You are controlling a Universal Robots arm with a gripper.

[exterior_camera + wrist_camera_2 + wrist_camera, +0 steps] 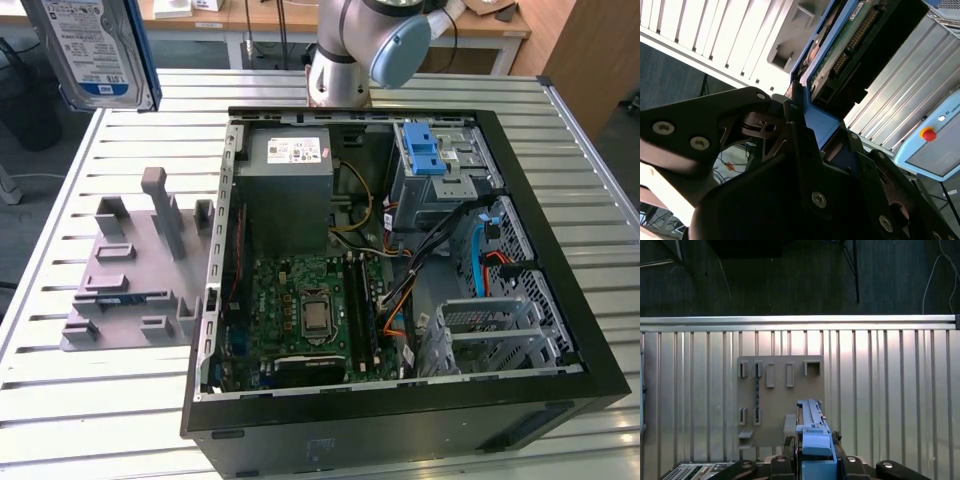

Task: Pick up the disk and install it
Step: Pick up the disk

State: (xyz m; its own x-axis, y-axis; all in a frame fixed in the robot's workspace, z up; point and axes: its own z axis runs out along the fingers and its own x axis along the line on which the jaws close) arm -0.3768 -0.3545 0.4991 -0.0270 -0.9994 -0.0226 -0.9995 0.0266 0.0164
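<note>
While your gripper (812, 131) jaws clamp the disk (95, 50) at its blue end, it hangs over the grey fixture (135, 270) w/ slots on tabletop (90, 420).

You get bright, even light on the desk (110, 420) in the exterior view. In both wrist views its slats (890, 370) glare white (the floor (790, 280) beyond is dark).

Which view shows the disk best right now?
Exterior view: the disk shows its labelled face, partly cropped. Second wrist view shows its circuit-board side between the fingers; first wrist view, its blue bracket edge-on.
</note>
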